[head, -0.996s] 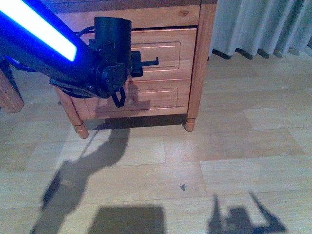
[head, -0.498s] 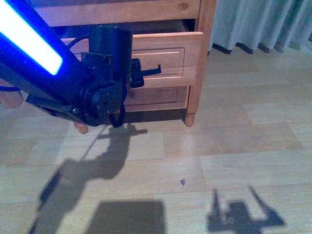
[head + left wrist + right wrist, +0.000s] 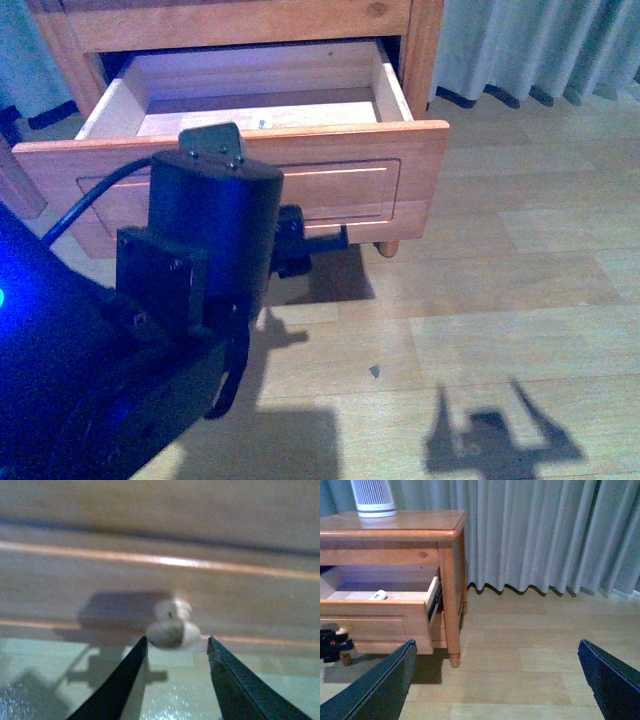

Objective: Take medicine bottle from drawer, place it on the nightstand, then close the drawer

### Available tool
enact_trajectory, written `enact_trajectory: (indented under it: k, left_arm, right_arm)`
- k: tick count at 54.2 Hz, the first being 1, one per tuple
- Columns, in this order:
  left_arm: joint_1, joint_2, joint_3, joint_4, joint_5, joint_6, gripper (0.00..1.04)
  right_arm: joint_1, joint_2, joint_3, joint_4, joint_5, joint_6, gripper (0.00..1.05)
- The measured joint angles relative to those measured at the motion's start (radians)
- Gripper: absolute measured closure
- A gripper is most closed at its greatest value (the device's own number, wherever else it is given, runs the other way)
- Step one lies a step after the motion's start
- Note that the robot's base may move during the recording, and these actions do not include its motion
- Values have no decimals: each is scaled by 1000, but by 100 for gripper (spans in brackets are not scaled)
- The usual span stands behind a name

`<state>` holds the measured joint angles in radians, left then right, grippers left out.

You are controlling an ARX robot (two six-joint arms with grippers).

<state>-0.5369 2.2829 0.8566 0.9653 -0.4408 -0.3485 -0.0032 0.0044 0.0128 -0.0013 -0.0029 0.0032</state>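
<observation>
The nightstand [image 3: 425, 60] stands ahead, and its upper drawer [image 3: 410, 165] is pulled far out, showing a pale interior. The medicine bottle [image 3: 262, 123] lies as a tiny white speck on the drawer floor; it also shows in the right wrist view [image 3: 379, 595]. My left gripper [image 3: 312, 240] is open at the drawer front. In the left wrist view the gripper [image 3: 176, 641] has its fingers on either side of the round knob [image 3: 172, 629], not touching it. My right gripper [image 3: 496, 645] is open and empty over the floor, to the right of the nightstand [image 3: 447, 580].
A tall white ribbed device [image 3: 372, 497] stands on the nightstand top [image 3: 420, 522]. Grey curtains [image 3: 545, 530] hang behind and to the right. My left arm [image 3: 150, 330] fills the lower left of the front view. Pale wood floor [image 3: 500, 300] lies to the right.
The upper drawer has gone from shut to pulled far out. My left arm has drawn back toward the camera with the gripper at the knob.
</observation>
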Motion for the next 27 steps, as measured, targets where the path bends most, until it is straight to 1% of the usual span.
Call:
enact_trajectory:
  k: [4,10,16,19,21,27]
  left_arm:
    - [-31,-6,-47,9,1,-11,51]
    - [-62,-25,-95,11,5,-31,35]
    - [-68,-62,-126,12,7,-41,19]
    - [-59,-92,-145,20,21,-35,9]
    - [-51,-109,-155,22,31,-29,5]
    - [-16,-185,-203,0,82,6,7]
  right_arm:
    - [0,0,0,0,0,0,7]
    - [0,0,0,0,0,0,7]
    - [0,0,0,0,0,0,7]
    - [0,0,0,0,0,0,7]
    - [0,0,0,0,0,0,7]
    - [0,0,0,0,0,0,7]
